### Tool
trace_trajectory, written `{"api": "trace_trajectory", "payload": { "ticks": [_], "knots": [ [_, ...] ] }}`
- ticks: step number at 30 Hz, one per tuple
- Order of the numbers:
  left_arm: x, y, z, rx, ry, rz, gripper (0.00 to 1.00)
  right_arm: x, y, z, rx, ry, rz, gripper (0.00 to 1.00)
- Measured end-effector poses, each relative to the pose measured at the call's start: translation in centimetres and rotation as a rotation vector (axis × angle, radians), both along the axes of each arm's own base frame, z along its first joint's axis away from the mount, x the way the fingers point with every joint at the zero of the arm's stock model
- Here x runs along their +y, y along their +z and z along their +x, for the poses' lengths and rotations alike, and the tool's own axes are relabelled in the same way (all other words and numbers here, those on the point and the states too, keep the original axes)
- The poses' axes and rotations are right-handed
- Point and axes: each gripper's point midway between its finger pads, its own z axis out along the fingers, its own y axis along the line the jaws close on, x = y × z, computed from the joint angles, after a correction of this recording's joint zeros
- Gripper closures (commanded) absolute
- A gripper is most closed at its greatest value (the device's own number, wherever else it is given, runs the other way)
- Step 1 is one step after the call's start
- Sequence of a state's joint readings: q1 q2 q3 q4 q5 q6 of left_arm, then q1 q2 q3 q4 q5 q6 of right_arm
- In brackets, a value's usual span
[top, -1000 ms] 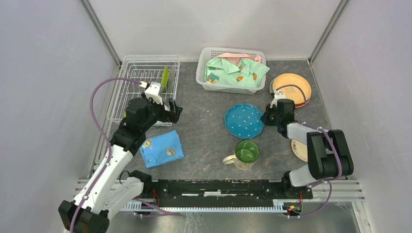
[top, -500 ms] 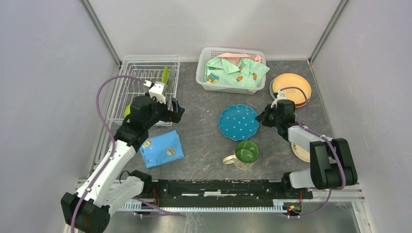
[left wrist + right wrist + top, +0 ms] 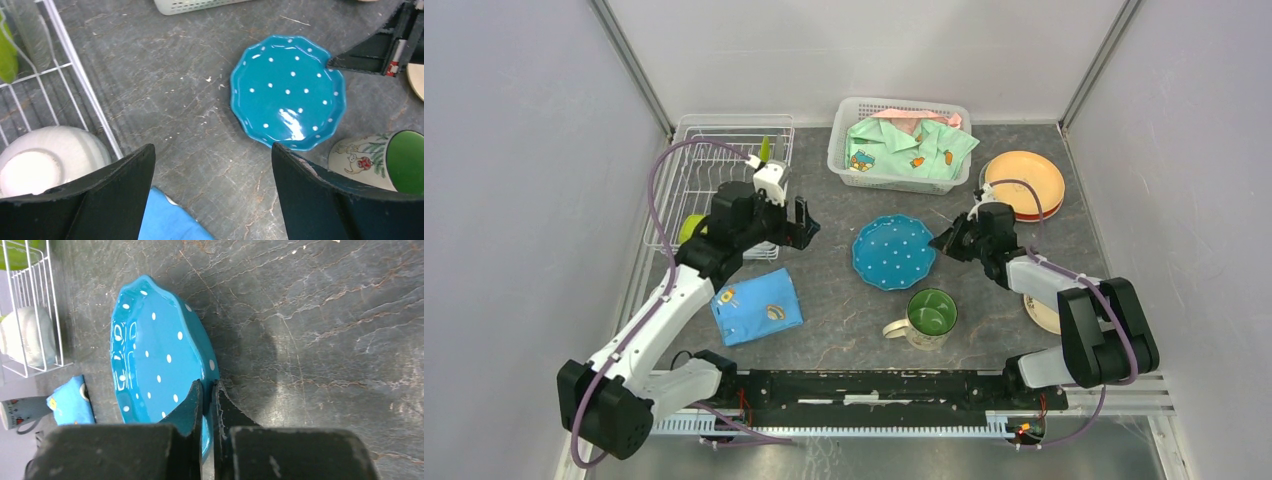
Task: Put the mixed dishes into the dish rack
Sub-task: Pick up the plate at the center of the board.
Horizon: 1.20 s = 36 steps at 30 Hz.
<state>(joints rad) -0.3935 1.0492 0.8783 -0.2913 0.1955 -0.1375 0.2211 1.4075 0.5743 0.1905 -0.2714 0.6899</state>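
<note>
Dark grey, stone-veined counter [image 3: 844, 300], boxed in by plain pale grey wall panels [image 3: 874, 50]. Black rail [image 3: 874, 385] runs along the near edge, where both arms are bolted.

Plates: at least six.
- One lime-green plate [image 3: 765, 149] and one clear grey plate, standing on edge among the tines of the white wire dish rack [image 3: 724, 118], far left.
- One blue scalloped plate with white dots [image 3: 892, 252], mid-counter.
- One orange plate [image 3: 1022, 176] stacked on one red plate [image 3: 1036, 213], far right.
- One cream plate [image 3: 1039, 315], near right, mostly hidden under the right arm.

Bowls: upturned white bowl [image 3: 45, 160] in the rack's near end. May be several nested; cannot count.

Mugs: one grey mug by the blue cloth, and one beige mug with green lining [image 3: 929, 315], close by the blue plate on its near side. Its side carries a small cartoon figure and a green tree. Any lettering is too small to read.

Others: one white latticed plastic basket [image 3: 849, 165] holding mint-green printed clothing [image 3: 909, 145]. One folded blue cloth with cartoon prints [image 3: 757, 305], beside the rack.

Right hand [image 3: 941, 241]: fingers pinched together on the blue plate's right rim. That edge sits tilted up off the counter, with shadow beneath.

Left hand [image 3: 807, 226]: fingers spread wide, gripping nothing, hovering over bare counter between rack and blue plate.
</note>
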Motion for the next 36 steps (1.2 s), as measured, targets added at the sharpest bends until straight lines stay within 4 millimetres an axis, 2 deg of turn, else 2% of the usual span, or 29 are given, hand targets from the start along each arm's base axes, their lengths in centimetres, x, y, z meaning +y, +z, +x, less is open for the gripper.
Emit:
{"api": "trace_trajectory", "payload": {
  "ticks": [8,16,21,24,29,32,36],
  "knots": [
    [-3.1,-0.3,-1.7,-0.036,-0.162,0.062,0.21,1.1,1.3,0.4,0.002,-0.001,0.063,1.00],
    [-6.6,-0.4,-3.1,-0.170,-0.434,0.124,0.20,2.5,2.6,0.5,0.017,0.005,0.140,1.00],
    [-8.6,-2.3,-4.0,-0.163,-0.571,0.149,0.11,3.4,3.3,0.5,0.016,0.011,0.174,1.00],
    [-10.2,-2.8,-5.0,-0.206,-0.633,0.126,0.11,3.8,3.5,0.4,0.014,0.016,0.184,1.00],
    [-12.6,-5.0,-6.6,-0.211,-0.696,0.139,0.09,4.0,3.7,0.5,0.000,0.026,0.186,1.00],
    [-13.8,-6.7,-6.8,-0.200,-0.708,0.168,0.08,4.0,3.3,0.7,-0.013,0.046,0.163,1.00],
    [-14.4,-9.5,-7.1,-0.179,-0.710,0.221,0.13,4.0,1.6,1.1,-0.005,0.085,0.105,1.00]
  ]
}}
